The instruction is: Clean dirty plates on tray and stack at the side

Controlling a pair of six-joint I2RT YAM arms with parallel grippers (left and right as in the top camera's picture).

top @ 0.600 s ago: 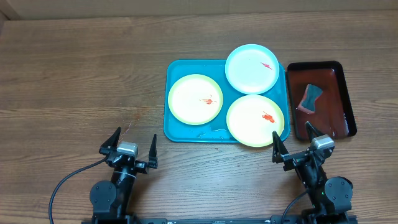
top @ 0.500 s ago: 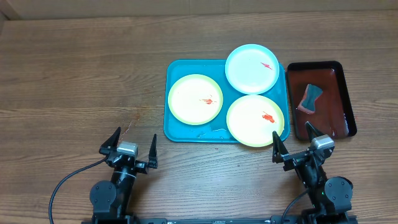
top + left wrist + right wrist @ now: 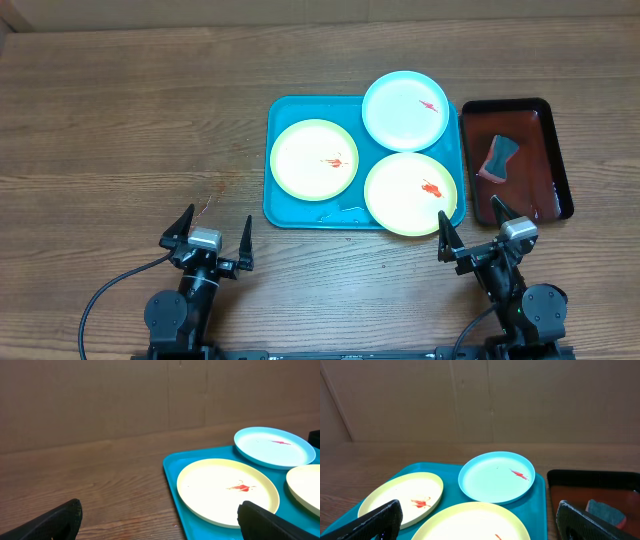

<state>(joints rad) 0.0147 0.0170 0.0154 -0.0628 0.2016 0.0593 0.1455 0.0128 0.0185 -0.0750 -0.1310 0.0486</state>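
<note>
— On the table [image 3: 120, 120], toward the far right, where is the tray exactly?

— It is the teal tray [image 3: 285, 205]; it lies flat, right of the middle, and all three plates are on it.

— How do the plates lie?

— One yellow-green plate [image 3: 314, 159] lies on the left half; the second yellow-green plate [image 3: 411, 193] lies at the near right corner; the light blue plate [image 3: 405, 110] sits at the far right corner and reaches out over the far rim; each one carries a small red smear.

— And beside the tray?

— A dark red-black tray [image 3: 555, 160] lies just to the right of it, with a sponge [image 3: 497, 160] inside.

— What about the claws?

— The left gripper [image 3: 217, 218] stands near the front edge, well apart from the tray, its two fingers spread wide and holding nothing; the right gripper [image 3: 470, 213] stands just in front of the near right corner of the tray, fingers also wide apart, empty; neither one touches a plate.
</note>
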